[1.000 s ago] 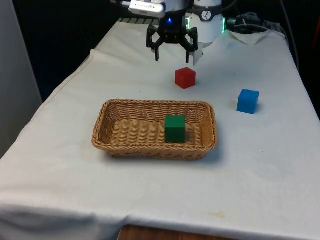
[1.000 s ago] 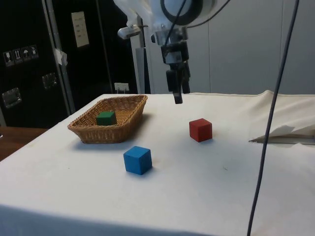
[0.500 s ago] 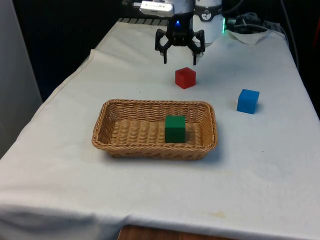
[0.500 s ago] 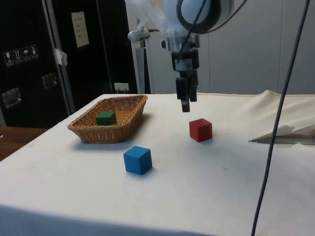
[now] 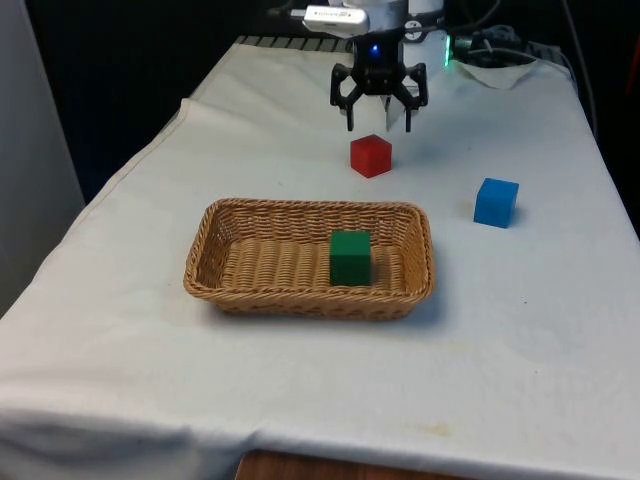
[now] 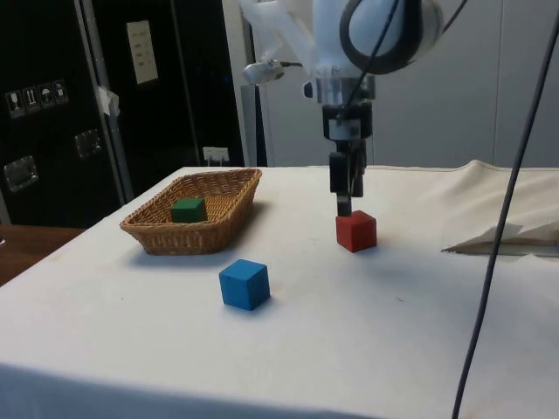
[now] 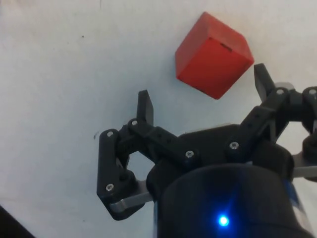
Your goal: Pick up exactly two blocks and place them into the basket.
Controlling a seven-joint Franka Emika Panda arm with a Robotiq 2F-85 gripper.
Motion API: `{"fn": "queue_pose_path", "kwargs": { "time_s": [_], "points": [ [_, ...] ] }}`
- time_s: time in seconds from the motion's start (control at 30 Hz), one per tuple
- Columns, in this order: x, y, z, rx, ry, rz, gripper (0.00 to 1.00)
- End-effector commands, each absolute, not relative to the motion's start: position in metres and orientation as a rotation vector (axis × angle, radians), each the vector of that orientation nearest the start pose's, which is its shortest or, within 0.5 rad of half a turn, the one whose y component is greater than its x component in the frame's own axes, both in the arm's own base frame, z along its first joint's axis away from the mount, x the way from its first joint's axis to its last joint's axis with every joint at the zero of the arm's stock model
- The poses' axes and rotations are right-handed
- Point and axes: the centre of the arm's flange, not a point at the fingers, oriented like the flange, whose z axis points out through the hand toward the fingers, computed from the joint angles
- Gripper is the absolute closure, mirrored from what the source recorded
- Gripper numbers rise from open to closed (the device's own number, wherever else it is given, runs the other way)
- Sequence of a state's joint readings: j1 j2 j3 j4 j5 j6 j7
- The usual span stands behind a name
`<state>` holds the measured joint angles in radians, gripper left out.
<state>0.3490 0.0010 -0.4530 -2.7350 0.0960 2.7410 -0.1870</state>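
A wicker basket (image 5: 225,285) (image 6: 223,218) lies on the white cloth with a green block (image 5: 350,257) (image 6: 188,209) inside it. A red block (image 5: 371,155) (image 6: 356,230) (image 7: 214,55) stands on the cloth beyond the basket. A blue block (image 5: 496,202) (image 6: 244,284) sits toward the front view's right. My gripper (image 5: 378,125) (image 6: 344,208) (image 7: 203,94) hangs open just above and slightly behind the red block, holding nothing. In the wrist view the red block lies just ahead of the spread fingertips (image 7: 144,104).
Crumpled cloth and cables (image 5: 510,60) lie at the far end of the table by the robot's base. A thin cable (image 6: 498,218) hangs down in the side view.
My gripper has moved toward the front view's right and lower, from higher up near the red block to just above it. It stayed open. No block has moved.
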Motion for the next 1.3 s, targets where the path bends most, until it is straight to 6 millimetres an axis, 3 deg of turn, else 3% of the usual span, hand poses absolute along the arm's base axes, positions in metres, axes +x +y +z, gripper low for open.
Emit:
{"fn": "queue_pose_path", "kwargs": {
  "time_s": [0.0,0.5,1.13,1.2,1.23,1.27],
  "points": [
    [0.391,-0.045,0.223,-3.095,0.001,-0.051,0.0],
    [0.386,-0.044,0.208,-3.136,-0.106,-0.141,0.0],
    [0.376,-0.044,0.17,-3.203,-0.237,-0.131,0.0],
    [0.376,-0.044,0.17,-3.204,-0.242,-0.133,0.11],
    [0.376,-0.044,0.169,-3.205,-0.247,-0.131,0.32],
    [0.377,-0.046,0.167,-3.211,-0.241,-0.113,0.43]
  ]
}}
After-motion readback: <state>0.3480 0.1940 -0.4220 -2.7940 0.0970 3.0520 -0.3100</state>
